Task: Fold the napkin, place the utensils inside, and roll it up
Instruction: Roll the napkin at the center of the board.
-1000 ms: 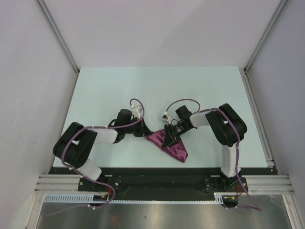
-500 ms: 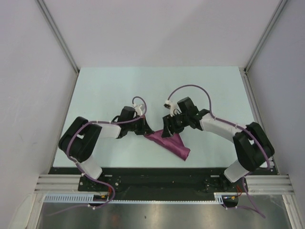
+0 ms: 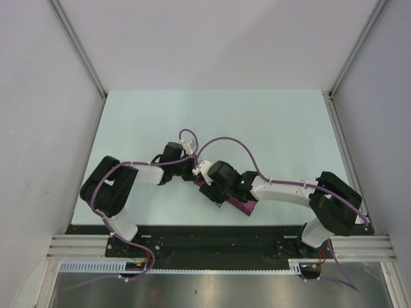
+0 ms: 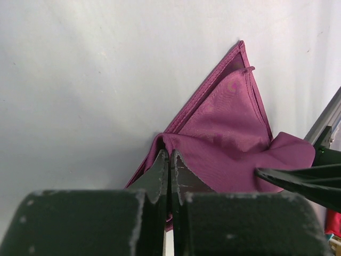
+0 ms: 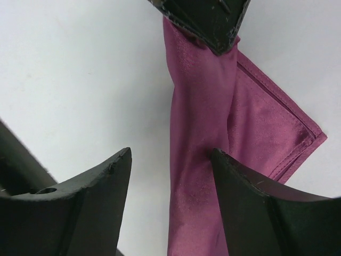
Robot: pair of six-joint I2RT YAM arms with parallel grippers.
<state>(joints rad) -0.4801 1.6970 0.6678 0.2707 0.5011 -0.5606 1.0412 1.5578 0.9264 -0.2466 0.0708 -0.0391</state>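
Napkin [image 3: 243, 206] lies near the front edge of the table [image 3: 257, 122], between the two arms, partly folded: flat triangular layers with a raised, bunched ridge running across them in the right wrist view [image 5: 197, 160]. No spoon shows in any view, so I can't tell if it is inside the cloth or off-frame

Left gripper [image 4: 169, 157] is closed tight, and the tips look pinched on the end of that ridge. Right gripper [image 5: 169, 154] is spread wide with nothing in it, hanging low over the cloth with one finger [image 5: 245, 192] above the ridge and the other over bare table

Risks, as I judge them:
- thin cloth, so if the left arm pulls while pinched, the whole napkin drags and the flat layers skew or come undone
- right jaws closing here could catch only the top layer, or several layers bunched together, giving a crooked crease
- the grippers are very close in the top view [image 3: 191, 174] [image 3: 209, 186], so fingers may knock together
- napkin is near the table edge, so a slide toward the bases may push a corner off
- rolling now with no spoon seen risks an empty roll
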